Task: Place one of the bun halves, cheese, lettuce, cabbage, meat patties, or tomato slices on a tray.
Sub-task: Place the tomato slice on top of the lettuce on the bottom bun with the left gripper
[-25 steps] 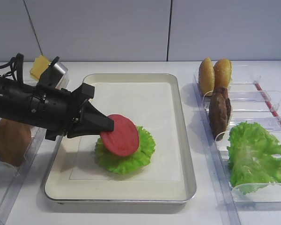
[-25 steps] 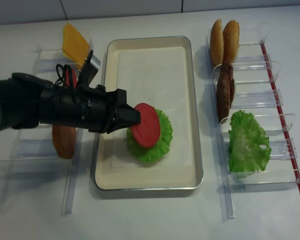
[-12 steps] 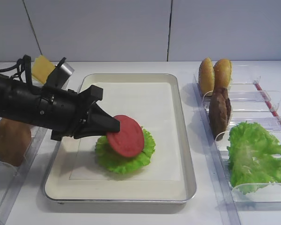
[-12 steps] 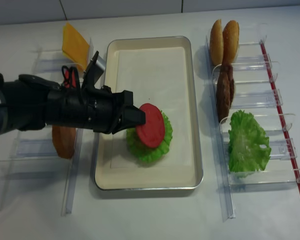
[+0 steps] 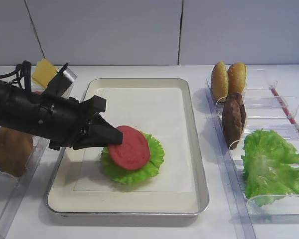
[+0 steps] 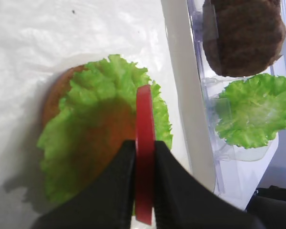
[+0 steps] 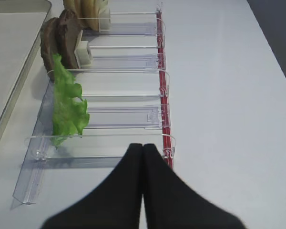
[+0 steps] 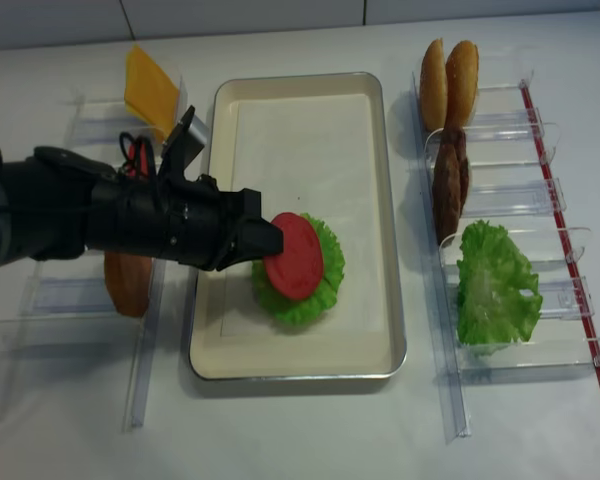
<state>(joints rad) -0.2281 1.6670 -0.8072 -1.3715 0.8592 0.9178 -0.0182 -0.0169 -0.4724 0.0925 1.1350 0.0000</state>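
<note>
I see bright, even overhead light; soft shadow left of and under left gripper (image 5: 111, 141) fingers; near fingers blurred in both wrist views; no glare.

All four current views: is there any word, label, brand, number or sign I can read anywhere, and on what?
None: no readable text in any view.
Silver metal tray with cream paper liner: blank.
Clear plastic racks: no print; only a plain red strip along one edge.
Black left gripper, shut on the red tomato slice: no marking visible.
</note>
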